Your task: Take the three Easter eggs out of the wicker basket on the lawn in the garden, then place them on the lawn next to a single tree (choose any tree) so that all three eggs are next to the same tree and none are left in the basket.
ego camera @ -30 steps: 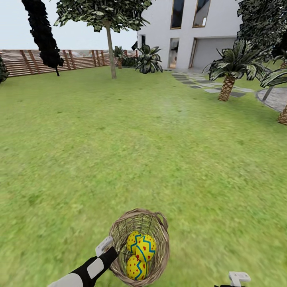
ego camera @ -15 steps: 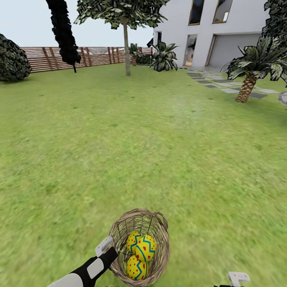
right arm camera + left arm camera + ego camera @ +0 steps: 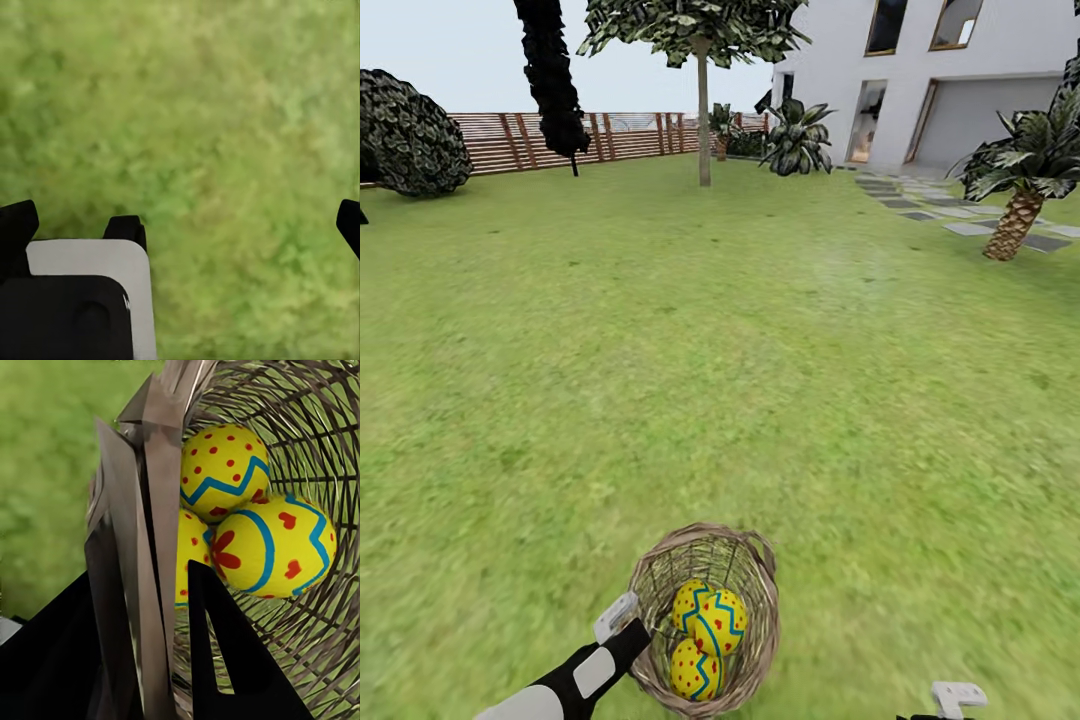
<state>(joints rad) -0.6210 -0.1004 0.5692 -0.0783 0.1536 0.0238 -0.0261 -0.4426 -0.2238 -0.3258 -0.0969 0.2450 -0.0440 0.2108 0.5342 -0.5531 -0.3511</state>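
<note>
The left gripper [image 3: 161,585] has its jaws pinched on the rim of the wicker basket [image 3: 752,580], carried low just ahead of the robot. All three Easter eggs [image 3: 700,635] lie bunched together inside it, touching one another. The right gripper [image 3: 180,225] hangs above bare lawn [image 3: 660,380] with its jaws spread wide. Far across the grass stands the pale-trunked tree [image 3: 703,120], with the slatted fence [image 3: 630,135] and white house [image 3: 980,90] behind.

The view has swung left: the tree [image 3: 703,95] and white house [image 3: 950,70] sit further right, a round shrub [image 3: 410,130] appears.
</note>
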